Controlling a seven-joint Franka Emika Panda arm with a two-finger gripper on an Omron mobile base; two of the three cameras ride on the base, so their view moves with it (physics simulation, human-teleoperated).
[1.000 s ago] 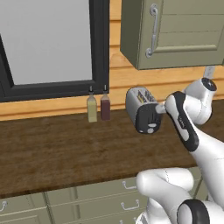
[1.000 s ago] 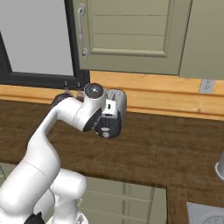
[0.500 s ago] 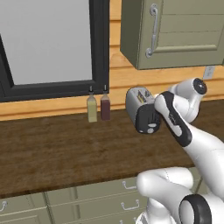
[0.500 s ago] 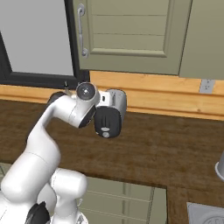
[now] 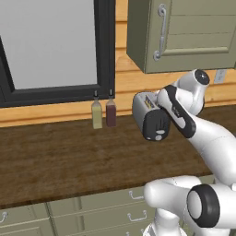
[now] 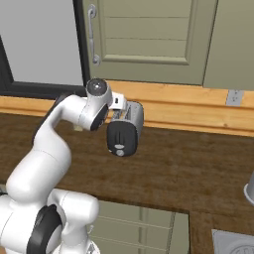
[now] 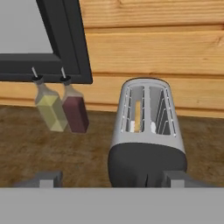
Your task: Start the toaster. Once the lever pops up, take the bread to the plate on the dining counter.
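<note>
With the gripper [image 7: 109, 179] spread open above the near black end of the toaster [image 7: 146, 131], hold clear and wait; the bread [image 7: 137, 116] sits low in its left slot.

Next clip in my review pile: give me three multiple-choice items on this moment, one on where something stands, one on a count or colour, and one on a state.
1. The two bottles stand:
A. on top of the toaster
B. beside the toaster, below the window frame
C. in a drawer

2. The toaster has how many top slots?
A. one
B. two
C. four

3. The bread is:
A. down inside a toaster slot
B. lying on the worktop
C. held in the gripper

Answers: 1 B, the hand view shows them on the worktop beside the toaster; 2 B, two slots show from above; 3 A, a tan slice sits low in one slot.
</note>
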